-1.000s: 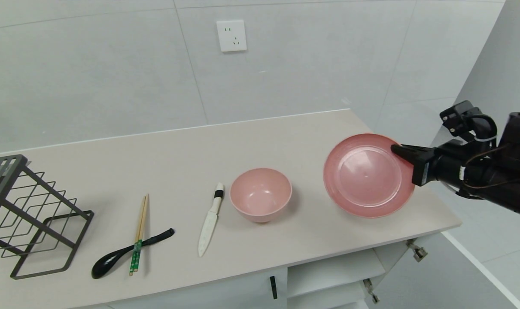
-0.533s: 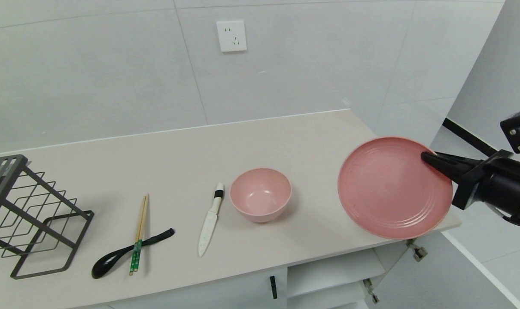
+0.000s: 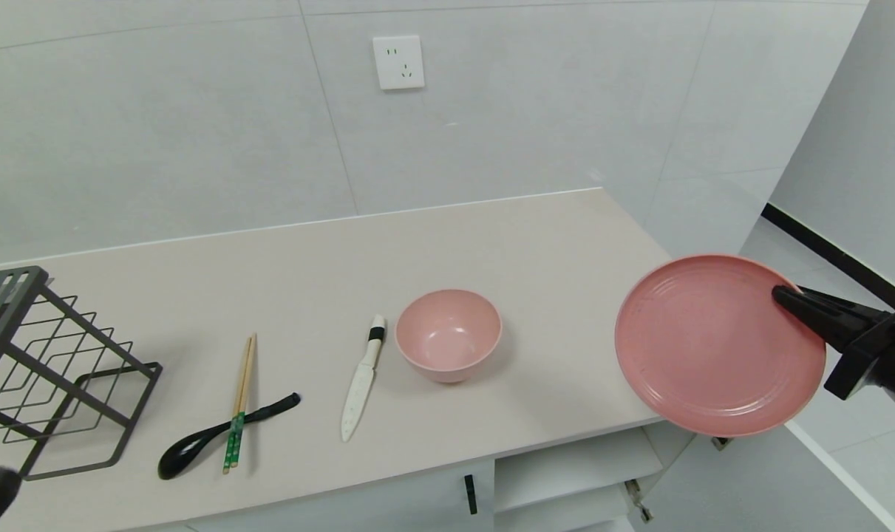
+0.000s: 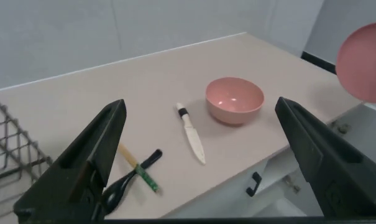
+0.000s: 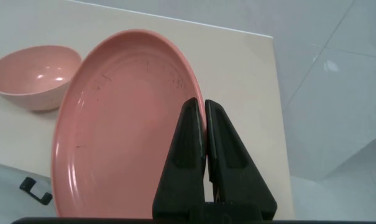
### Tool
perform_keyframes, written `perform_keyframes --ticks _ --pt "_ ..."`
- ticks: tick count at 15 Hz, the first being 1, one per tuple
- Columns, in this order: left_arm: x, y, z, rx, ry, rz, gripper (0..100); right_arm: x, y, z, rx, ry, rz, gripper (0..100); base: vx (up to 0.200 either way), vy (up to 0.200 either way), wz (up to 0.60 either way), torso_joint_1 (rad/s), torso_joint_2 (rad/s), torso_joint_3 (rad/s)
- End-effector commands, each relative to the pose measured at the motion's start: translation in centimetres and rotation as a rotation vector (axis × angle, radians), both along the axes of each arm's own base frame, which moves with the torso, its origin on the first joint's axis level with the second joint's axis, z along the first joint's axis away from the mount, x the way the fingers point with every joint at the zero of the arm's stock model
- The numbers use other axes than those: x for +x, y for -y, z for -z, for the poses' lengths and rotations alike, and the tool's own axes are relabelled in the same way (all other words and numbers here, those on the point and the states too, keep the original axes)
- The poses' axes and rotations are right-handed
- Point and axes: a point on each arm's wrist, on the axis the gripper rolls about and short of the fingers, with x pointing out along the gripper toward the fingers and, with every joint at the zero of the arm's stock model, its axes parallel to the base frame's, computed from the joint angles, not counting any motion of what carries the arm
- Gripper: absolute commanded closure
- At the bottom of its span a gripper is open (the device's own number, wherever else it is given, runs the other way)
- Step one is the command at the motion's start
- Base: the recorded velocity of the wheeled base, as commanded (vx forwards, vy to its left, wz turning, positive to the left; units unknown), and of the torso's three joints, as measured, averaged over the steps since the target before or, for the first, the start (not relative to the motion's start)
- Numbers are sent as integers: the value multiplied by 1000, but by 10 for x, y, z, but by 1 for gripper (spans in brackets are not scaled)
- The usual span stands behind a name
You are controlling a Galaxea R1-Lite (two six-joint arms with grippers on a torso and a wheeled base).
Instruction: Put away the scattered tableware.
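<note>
One pink plate carried rightward, right jaws clamping it, left jaws apart, one bowl

Pink plate aloft, tilted; bowl, knife, chopsticks, black spoon on counter

One clamped, one spread
Right gripper closed on pink plate rim; left gripper fingers wide apart
</note>
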Motion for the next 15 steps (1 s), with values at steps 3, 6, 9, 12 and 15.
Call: perform_keyframes --ticks 3,6,9,12,15 --pt "69 9 -11 22 -125 111 0 10 3 12 -4 -32 19 100 0 0 0 0 0 0" --pt "93 13 -12 23 -133 137 0 11 2 14 -5 -36 19 100 0 0 0 0 0 0" --pt "138 19 -11 25 -75 187 0 10 3 13 -4 -29 23 100 0 0 0 0 0 0" --pt "159 22 -3 -1 -88 219 0 11 7 13 -4 -30 40 100 0 0 0 0 0 0" --pt "168 25 5 -43 -154 232 0 7 7 20 -6 -54 39 100 0 0 0 0 0 0"
